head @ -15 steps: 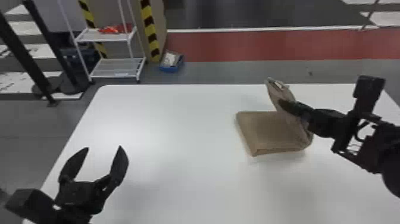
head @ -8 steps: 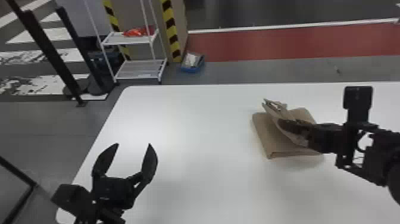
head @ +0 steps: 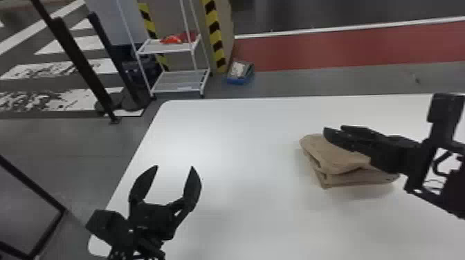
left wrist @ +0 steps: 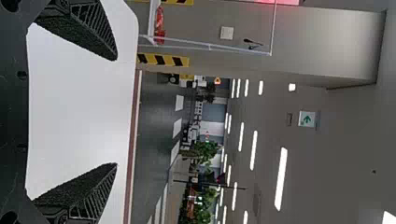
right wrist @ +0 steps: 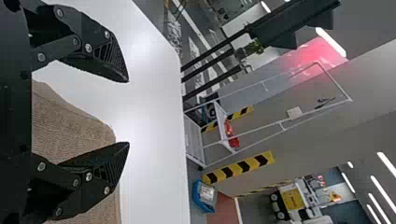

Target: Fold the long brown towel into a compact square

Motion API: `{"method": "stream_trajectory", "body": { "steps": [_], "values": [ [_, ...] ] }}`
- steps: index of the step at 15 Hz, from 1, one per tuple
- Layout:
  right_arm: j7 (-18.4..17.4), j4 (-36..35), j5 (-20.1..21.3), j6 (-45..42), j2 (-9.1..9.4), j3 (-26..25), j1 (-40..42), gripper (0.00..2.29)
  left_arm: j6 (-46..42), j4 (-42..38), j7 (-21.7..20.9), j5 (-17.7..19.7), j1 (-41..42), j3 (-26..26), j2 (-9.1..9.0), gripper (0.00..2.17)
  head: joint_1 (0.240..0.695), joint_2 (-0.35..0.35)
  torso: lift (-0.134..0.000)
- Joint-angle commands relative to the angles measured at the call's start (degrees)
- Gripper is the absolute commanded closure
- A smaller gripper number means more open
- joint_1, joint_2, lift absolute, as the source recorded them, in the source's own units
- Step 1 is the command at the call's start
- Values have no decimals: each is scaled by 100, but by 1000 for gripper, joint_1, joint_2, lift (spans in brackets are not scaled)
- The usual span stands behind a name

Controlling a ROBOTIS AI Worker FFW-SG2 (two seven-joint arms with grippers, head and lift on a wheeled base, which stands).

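White tabletop (head: 238,152), soft folded towel (head: 335,160) on its right.
The towel looks light, limp, grippy and hard to damage; pinch all layers together at the near edge (head: 356,179), or the top may slide. Right tool (head: 333,128) is over it, left tool (head: 174,167) well apart; left wide open, right half open, both empty.

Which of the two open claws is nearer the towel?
The right claw: it is over the towel, while the left claw is near the table's left side.

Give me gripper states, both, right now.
Left gripper: open, empty, over the table.
Right gripper: open, holding nothing, by the folded towel.
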Motion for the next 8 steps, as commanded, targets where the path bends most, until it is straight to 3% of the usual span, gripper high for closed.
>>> {"method": "stream_trajectory", "body": {
  "steps": [1, 3, 5, 6, 8],
  "values": [
    [-111, 100, 173, -150, 0, -73, -20, 431, 0, 29, -9, 6, -8, -8, -15, 63, 695, 222, -123],
    [-111, 478, 516, -45, 0, 15, -178, 1190, 0, 73, -18, 6, -26, -16, -15, 63, 695, 201, -123],
    [-67, 777, 788, 43, 0, 287, -301, 1757, 0, 82, -35, 6, -35, -16, -15, 66, 695, 191, -123],
    [-41, 838, 955, 113, 0, 472, -345, 1892, 0, 82, -35, 6, -26, -8, -15, 66, 695, 191, -123],
    [3, 856, 1113, 219, 0, 771, -371, 1953, -18, 73, -44, 32, 0, 10, -15, 66, 695, 201, -123]
  ]
}}
